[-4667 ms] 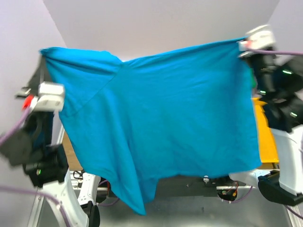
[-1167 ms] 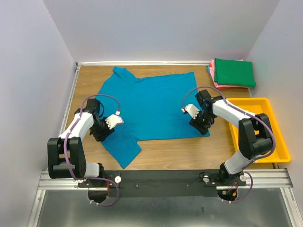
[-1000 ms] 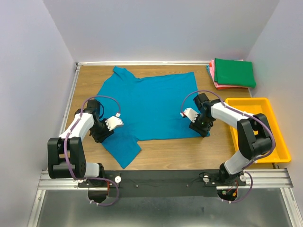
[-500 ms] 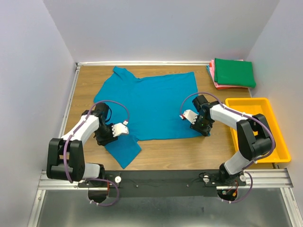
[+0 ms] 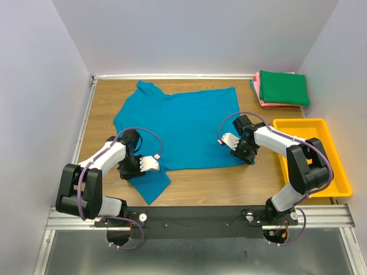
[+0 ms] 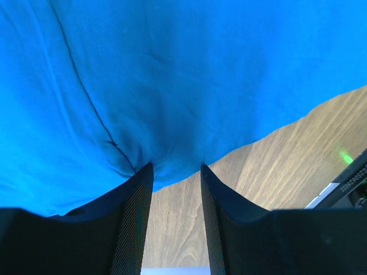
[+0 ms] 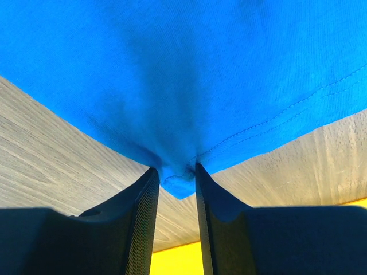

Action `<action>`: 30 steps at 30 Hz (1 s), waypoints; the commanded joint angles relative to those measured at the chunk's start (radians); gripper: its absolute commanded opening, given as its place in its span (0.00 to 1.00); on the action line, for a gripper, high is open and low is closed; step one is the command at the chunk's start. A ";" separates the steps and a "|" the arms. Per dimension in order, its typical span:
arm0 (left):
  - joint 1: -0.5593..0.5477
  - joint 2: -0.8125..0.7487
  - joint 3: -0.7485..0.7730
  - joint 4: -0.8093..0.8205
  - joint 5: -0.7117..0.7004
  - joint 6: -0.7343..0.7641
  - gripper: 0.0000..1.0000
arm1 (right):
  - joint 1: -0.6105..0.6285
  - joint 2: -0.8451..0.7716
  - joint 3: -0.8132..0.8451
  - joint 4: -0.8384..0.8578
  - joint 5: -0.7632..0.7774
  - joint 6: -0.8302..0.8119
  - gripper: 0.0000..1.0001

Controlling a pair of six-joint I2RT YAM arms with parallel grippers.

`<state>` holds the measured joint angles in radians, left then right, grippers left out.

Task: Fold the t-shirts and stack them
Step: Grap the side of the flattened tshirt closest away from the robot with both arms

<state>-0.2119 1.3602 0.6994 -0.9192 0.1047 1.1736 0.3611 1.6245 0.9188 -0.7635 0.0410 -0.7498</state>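
Note:
The teal-blue t-shirt [image 5: 180, 126] lies spread flat on the wooden table. My left gripper [image 5: 129, 171] is at its lower left edge, by the sleeve that trails toward the front. In the left wrist view [image 6: 176, 166] the jaws stand narrow, with the shirt's edge [image 6: 172, 86] puckered between the tips. My right gripper [image 5: 246, 156] is at the lower right hem corner. In the right wrist view [image 7: 176, 169] its jaws stand part open around that hem corner [image 7: 179, 182]. A folded dark green shirt [image 5: 284, 87] lies on folded pink ones [image 5: 258, 91] at the back right.
A yellow tray [image 5: 335, 172] stands at the right edge beside my right arm. Walls close in the table on the left, back and right. Bare wood [image 5: 218, 183] shows along the front of the shirt.
Several seconds ago both grippers held the shirt up in the air; now it lies flat. Over the last second my left gripper slid toward the front right along the shirt's edge; the right barely moved.

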 commanded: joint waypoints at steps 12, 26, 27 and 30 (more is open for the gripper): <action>-0.021 -0.006 -0.011 0.048 -0.069 -0.012 0.00 | 0.002 0.015 -0.032 0.050 0.025 -0.005 0.20; -0.020 -0.036 0.031 0.002 -0.037 -0.015 0.00 | 0.021 -0.075 -0.001 -0.017 0.007 0.000 0.41; -0.020 -0.033 0.031 0.002 -0.037 -0.015 0.00 | 0.027 -0.080 -0.003 -0.019 0.008 -0.002 0.41; -0.020 -0.030 0.032 -0.001 -0.034 -0.014 0.00 | 0.047 -0.083 -0.006 -0.030 0.011 0.000 0.41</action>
<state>-0.2295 1.3342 0.7124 -0.8993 0.0463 1.1568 0.3859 1.5681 0.9043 -0.7589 0.0681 -0.7563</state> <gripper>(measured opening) 0.006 0.408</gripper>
